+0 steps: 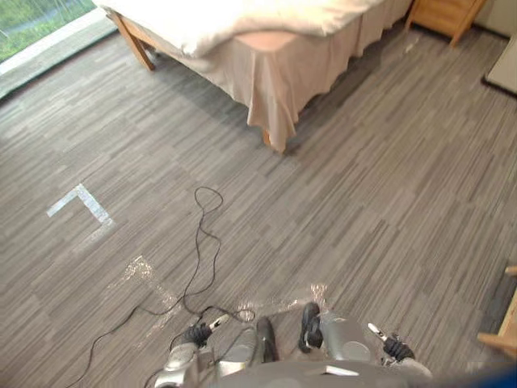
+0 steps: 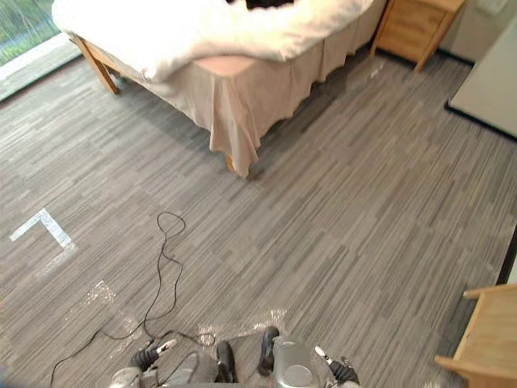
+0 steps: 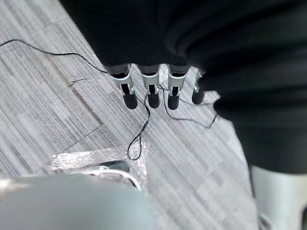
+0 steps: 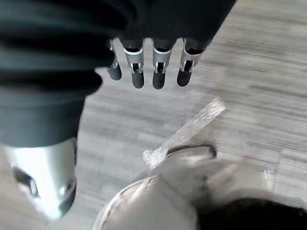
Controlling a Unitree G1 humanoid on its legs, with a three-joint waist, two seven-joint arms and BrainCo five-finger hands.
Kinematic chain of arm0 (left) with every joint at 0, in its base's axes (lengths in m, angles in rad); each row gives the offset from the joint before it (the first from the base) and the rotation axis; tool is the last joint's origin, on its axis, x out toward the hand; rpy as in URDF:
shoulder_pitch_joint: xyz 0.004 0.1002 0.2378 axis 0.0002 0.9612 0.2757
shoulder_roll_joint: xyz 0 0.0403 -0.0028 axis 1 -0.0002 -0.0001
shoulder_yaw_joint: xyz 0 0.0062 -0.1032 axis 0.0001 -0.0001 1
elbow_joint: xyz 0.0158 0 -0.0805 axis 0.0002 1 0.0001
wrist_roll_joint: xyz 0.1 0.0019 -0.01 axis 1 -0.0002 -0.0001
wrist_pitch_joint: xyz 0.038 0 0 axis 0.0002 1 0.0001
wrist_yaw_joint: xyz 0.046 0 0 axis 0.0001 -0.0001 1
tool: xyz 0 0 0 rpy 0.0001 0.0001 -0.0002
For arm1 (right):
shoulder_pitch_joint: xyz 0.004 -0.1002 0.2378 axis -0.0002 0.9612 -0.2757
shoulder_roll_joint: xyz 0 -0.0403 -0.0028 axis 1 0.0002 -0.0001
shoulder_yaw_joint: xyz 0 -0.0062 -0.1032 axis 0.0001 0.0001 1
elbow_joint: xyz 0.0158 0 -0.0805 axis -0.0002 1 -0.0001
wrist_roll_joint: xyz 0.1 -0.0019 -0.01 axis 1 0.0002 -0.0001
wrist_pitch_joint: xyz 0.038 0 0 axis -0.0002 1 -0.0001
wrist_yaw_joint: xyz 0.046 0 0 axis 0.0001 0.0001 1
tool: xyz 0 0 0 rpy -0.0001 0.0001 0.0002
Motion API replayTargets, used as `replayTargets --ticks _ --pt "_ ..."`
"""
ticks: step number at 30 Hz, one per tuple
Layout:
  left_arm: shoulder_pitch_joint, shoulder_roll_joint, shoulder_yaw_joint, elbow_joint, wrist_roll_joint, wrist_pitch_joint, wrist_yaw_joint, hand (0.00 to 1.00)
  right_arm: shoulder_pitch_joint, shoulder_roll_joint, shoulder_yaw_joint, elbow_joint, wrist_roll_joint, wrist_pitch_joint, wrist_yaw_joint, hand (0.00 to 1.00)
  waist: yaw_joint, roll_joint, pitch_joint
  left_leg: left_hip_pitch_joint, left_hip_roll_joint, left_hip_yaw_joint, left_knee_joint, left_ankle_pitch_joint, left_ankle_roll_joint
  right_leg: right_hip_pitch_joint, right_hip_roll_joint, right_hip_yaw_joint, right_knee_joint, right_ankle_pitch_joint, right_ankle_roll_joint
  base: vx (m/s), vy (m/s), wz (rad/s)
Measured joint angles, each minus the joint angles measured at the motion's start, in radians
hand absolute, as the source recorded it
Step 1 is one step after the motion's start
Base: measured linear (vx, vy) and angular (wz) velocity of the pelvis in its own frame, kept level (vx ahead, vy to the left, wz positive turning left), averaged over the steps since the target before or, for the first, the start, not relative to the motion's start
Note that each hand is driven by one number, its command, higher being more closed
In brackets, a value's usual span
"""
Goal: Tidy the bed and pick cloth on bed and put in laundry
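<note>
The bed [image 2: 242,105] stands at the far side of the room, with a beige skirt and a rumpled white duvet [image 1: 242,20] on top. A dark cloth [image 2: 262,4] lies on the duvet at the far edge of the right eye view. Both hands hang low by my sides, well short of the bed. In the left wrist view my left hand [image 3: 152,93] has straight fingers over the grey floor and holds nothing. My right hand [image 4: 159,74] is likewise open and empty. In the left eye view the left hand [image 1: 196,334] and right hand [image 1: 397,349] sit at the near edge.
A wooden nightstand [image 2: 416,24] stands to the right of the bed. Wooden furniture [image 2: 485,339] juts in at the near right, and a white panel [image 2: 493,81] stands at the far right. A white tape corner [image 1: 81,202] marks the floor on the left. A window runs along the far left.
</note>
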Motion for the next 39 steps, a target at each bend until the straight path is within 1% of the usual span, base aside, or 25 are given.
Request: replayTargets --ticks 2,3,5,6,8,9,10,11,13,15,18,19,20,21,22,23,24,25,28,30,31,32,35,37,39 --pt "0.003 0.011 -0.003 -0.001 0.002 0.002 -0.002 0.0 0.009 0.011 -0.003 -0.002 -0.001 0.012 -0.009 0.0 -0.004 -0.014 -0.002 0.05 0.035 0.035 0.007 -0.028 -0.047 -0.04 -0.064 0.008 -0.02 0.028 0.021 0.21 -0.157 -0.54" --pt "0.004 0.013 -0.003 -0.001 0.002 0.003 -0.003 0.0 0.01 0.013 -0.003 -0.003 -0.002 0.014 -0.009 0.0 -0.005 -0.014 -0.002 0.058 0.038 0.038 0.008 -0.034 -0.055 -0.041 -0.075 0.009 -0.027 0.034 0.021 0.35 -0.266 -0.35" --pt "0.008 0.02 -0.003 -0.002 0.006 0.009 -0.011 0.0 0.03 0.026 -0.003 0.0 -0.01 0.03 -0.008 0.0 -0.02 -0.045 -0.027 0.125 0.065 0.054 0.025 -0.084 -0.091 -0.042 -0.13 -0.001 0.014 0.071 0.007 0.44 -0.38 -0.15" --pt "0.021 0.007 -0.004 -0.003 0.014 0.017 -0.02 0.0 0.033 0.022 -0.004 0.0 -0.016 0.038 -0.006 0.0 -0.036 -0.029 -0.053 0.137 0.099 0.055 0.027 -0.098 -0.079 -0.039 -0.112 -0.015 0.047 0.022 -0.012 0.48 -0.347 -0.02" --pt "0.032 -0.028 -0.016 -0.039 0.022 0.021 -0.043 0.0 0.012 0.014 -0.008 0.024 -0.096 0.039 -0.006 0.0 -0.05 -0.022 -0.092 0.058 0.161 0.041 0.263 -0.044 -0.016 -0.017 -0.073 -0.024 0.05 -0.026 -0.067 0.53 -0.27 -0.19" --pt "0.029 -0.032 -0.012 -0.053 0.023 0.02 -0.05 0.0 0.01 0.008 -0.009 0.031 -0.115 0.037 -0.005 0.0 -0.05 -0.017 -0.091 0.028 0.184 0.02 0.353 -0.012 -0.008 0.004 -0.062 -0.029 0.041 -0.031 -0.079 0.61 -0.304 -0.37" --pt "0.028 -0.043 -0.012 -0.071 0.018 0.018 -0.052 0.0 0.003 -0.009 -0.008 0.053 -0.132 0.034 0.002 0.0 -0.052 0.008 -0.089 -0.049 0.226 -0.045 0.558 0.041 -0.001 0.075 -0.024 -0.027 -0.018 -0.039 -0.091 0.59 -0.268 -0.45" --pt "0.029 -0.058 -0.011 -0.072 0.007 0.014 -0.052 0.0 -0.002 -0.026 -0.008 0.08 -0.146 0.027 0.013 0.0 -0.05 0.021 -0.088 -0.112 0.234 -0.108 0.744 0.016 -0.021 0.161 0.018 -0.009 -0.094 -0.039 -0.091 0.7 -0.25 -0.46" --pt "0.029 -0.069 -0.005 -0.081 -0.007 -0.012 -0.043 0.0 -0.016 -0.029 -0.008 0.094 -0.169 0.025 0.016 0.0 -0.034 0.025 -0.091 -0.195 0.179 -0.175 0.881 -0.023 -0.041 0.277 0.039 0.021 -0.185 -0.038 -0.092 0.57 -0.134 -0.57" --pt "0.03 -0.077 0.011 -0.104 -0.015 -0.039 -0.042 0.0 -0.024 -0.034 -0.009 0.092 -0.196 0.013 0.029 0.0 -0.015 0.017 -0.089 -0.284 0.116 -0.18 0.885 -0.059 -0.038 0.354 0.046 0.068 -0.256 -0.038 -0.092 0.52 -0.062 -0.76" --pt "0.029 -0.107 0.096 -0.115 -0.018 -0.111 -0.042 0.0 -0.035 -0.015 -0.022 0.04 -0.206 -0.004 0.04 0.0 0.03 0.004 -0.08 -0.41 0.049 -0.117 0.742 -0.084 0.0 0.457 0.039 0.112 -0.308 -0.038 -0.092 0.58 0.036 -0.79" --pt "0.029 -0.113 0.115 -0.114 -0.017 -0.141 -0.04 0.0 -0.031 0.005 -0.021 0.029 -0.208 -0.01 0.048 0.0 0.04 -0.012 -0.071 -0.423 0.026 -0.08 0.614 -0.069 0.015 0.501 0.025 0.12 -0.306 -0.042 -0.083 0.44 0.083 -0.55" --pt "0.028 -0.111 0.115 -0.113 -0.016 -0.154 -0.039 0.0 -0.03 0.017 -0.019 0.017 -0.209 -0.016 0.051 0.0 0.045 -0.017 -0.068 -0.427 0.016 -0.061 0.536 -0.039 0.023 0.521 0.019 0.119 -0.303 -0.045 -0.073 0.61 0.13 -0.68" --pt "0.031 -0.116 0.115 -0.11 -0.015 -0.173 -0.038 0.0 -0.015 0.04 -0.011 -0.013 -0.213 -0.03 0.055 0.0 0.059 -0.013 -0.071 -0.421 0.0 -0.021 0.347 0.083 0.045 0.557 0.022 0.12 -0.302 -0.053 -0.021 0.62 0.16 -0.61" --pt "0.053 -0.134 0.114 -0.107 -0.014 -0.186 -0.037 0.0 0.005 0.044 -0.002 -0.042 -0.227 -0.042 0.06 0.0 0.065 0.022 -0.093 -0.425 0.013 0.004 0.179 0.274 0.099 0.59 0.053 0.123 -0.302 -0.078 0.028 0.64 0.198 -0.53" --pt "0.055 -0.132 0.119 -0.106 -0.012 -0.192 -0.035 0.0 0.003 0.037 0.005 -0.046 -0.232 -0.052 0.064 0.0 0.067 0.03 -0.1 -0.431 0.019 0.016 0.177 0.267 0.199 0.612 0.054 0.123 -0.302 -0.101 0.057 0.56 0.217 0.18" --pt "0.018 -0.108 0.128 -0.096 -0.009 -0.195 -0.027 0.0 -0.003 0.068 0.026 -0.038 -0.247 -0.05 0.063 0.0 0.057 -0.042 -0.111 -0.431 -0.035 0.065 0.195 0.228 0.196 0.62 -0.007 0.109 -0.298 -0.094 0.066 0.5 0.245 0.47" --pt "0.012 -0.108 0.137 -0.099 -0.007 -0.199 -0.026 0.0 -0.006 0.083 0.038 -0.036 -0.247 -0.05 0.064 0.0 0.067 -0.071 -0.117 -0.422 -0.068 0.073 0.181 0.207 0.184 0.619 -0.029 0.115 -0.286 -0.079 0.063 0.57 0.273 0.5" --pt "0.003 -0.126 0.144 -0.099 -0.003 -0.199 -0.022 0.0 -0.021 0.113 0.043 -0.04 -0.276 -0.046 0.067 0.0 0.106 -0.08 -0.13 -0.354 -0.126 0.082 0.175 0.134 0.198 0.649 -0.078 0.126 -0.263 0.05 0.063 0.46 0.219 0.08" --pt "0.006 -0.131 0.141 -0.08 -0.003 -0.195 -0.021 0.0 -0.026 0.126 0.012 -0.02 -0.303 -0.046 0.06 0.0 0.114 -0.08 -0.154 -0.305 -0.159 0.073 0.16 0.079 0.184 0.617 -0.112 0.143 -0.129 0.114 0.106 0.41 0.199 0.17" --pt "0.006 -0.123 0.129 -0.062 0.001 -0.193 -0.02 0.0 -0.042 0.129 -0.031 0.0 -0.319 -0.045 0.051 0.0 0.112 -0.083 -0.158 -0.257 -0.189 0.05 0.142 0.048 0.181 0.553 -0.142 0.163 0.06 0.186 0.145 0.37 0.179 0.44" --pt "0.004 -0.11 0.101 -0.034 0.002 -0.194 -0.022 0.0 -0.048 0.125 -0.073 0.026 -0.339 -0.046 0.044 0.0 0.102 -0.085 -0.163 -0.196 -0.22 0.021 0.111 0.031 0.175 0.462 -0.169 0.185 0.288 0.256 0.142 0.36 0.173 0.51" --pt "0.02 -0.088 0.069 0.007 0.002 -0.198 -0.023 0.0 -0.038 0.092 -0.103 0.039 -0.365 -0.046 0.044 0.0 0.083 -0.073 -0.166 -0.053 -0.251 -0.043 0.034 0.025 0.172 0.304 -0.197 0.144 0.578 0.129 0.127 0.36 0.136 0.58" --pt "0.036 -0.083 0.069 0.01 -0.011 -0.195 -0.023 0.0 -0.013 0.093 -0.14 0.016 -0.362 -0.072 0.05 0.0 0.072 -0.067 -0.168 0.071 -0.253 -0.135 -0.033 0.028 0.177 0.182 -0.197 0.068 0.516 0.003 0.119 0.39 0.067 0.91" --pt "0.028 -0.08 0.07 0.01 -0.021 -0.189 -0.023 0.0 -0.014 0.098 -0.146 0.016 -0.361 -0.083 0.053 0.0 0.065 -0.079 -0.17 0.102 -0.252 -0.2 -0.049 0.022 0.169 0.133 -0.192 0.046 0.428 -0.03 0.112 0.4 -0.059 1.33"
